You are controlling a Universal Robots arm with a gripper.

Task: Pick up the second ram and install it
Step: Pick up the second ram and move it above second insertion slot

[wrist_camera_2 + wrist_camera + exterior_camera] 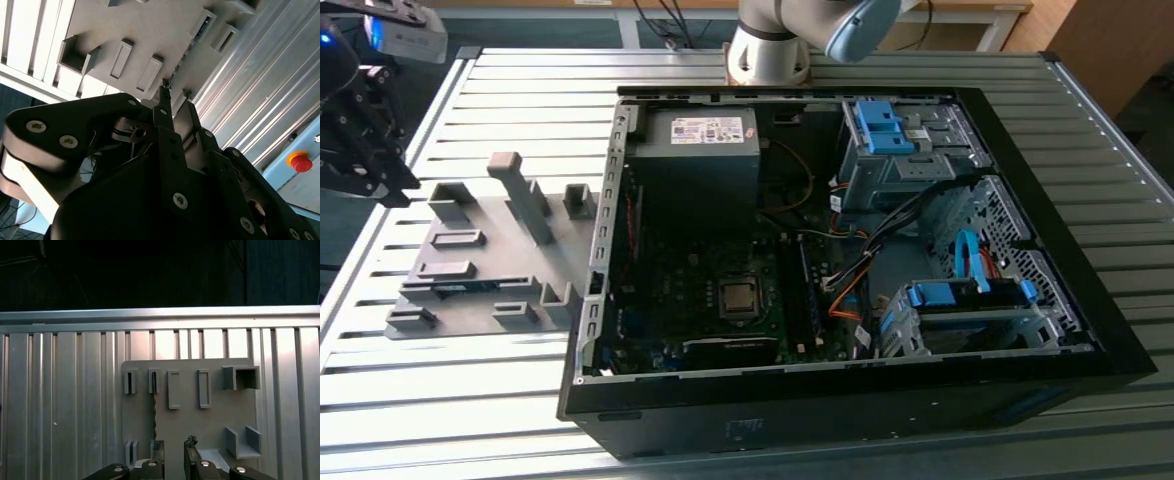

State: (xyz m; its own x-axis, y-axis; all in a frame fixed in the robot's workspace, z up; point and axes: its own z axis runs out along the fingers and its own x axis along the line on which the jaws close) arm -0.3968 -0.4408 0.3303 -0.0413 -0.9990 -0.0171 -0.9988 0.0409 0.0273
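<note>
- Hovering over the plate [210,420] in the first wrist view, the gripper [174,446] has its fingers [159,452] a narrow gap apart, with nothing between them; bare plate shows through the gap.
- The ram [154,415] stands on edge in the plate's slots, a thin dark line running between two small slotted blocks. One fingertip sits just beside its nearer end in that view, not around it.
- More grey blocks [241,377] rise from the same plate, some close beside the ram.
- In the exterior view the gripper hangs above the plate's far corner, at that view's left edge, and the ram shows as a green-blue strip low on the plate.
- The plate lies on a slatted metal table [507,100].
- Beside the plate, toward the exterior view's right, an open case [1107,330] lies on its side, board [707,270] exposed.
- Beyond the case stands the arm's base [767,55].
</note>
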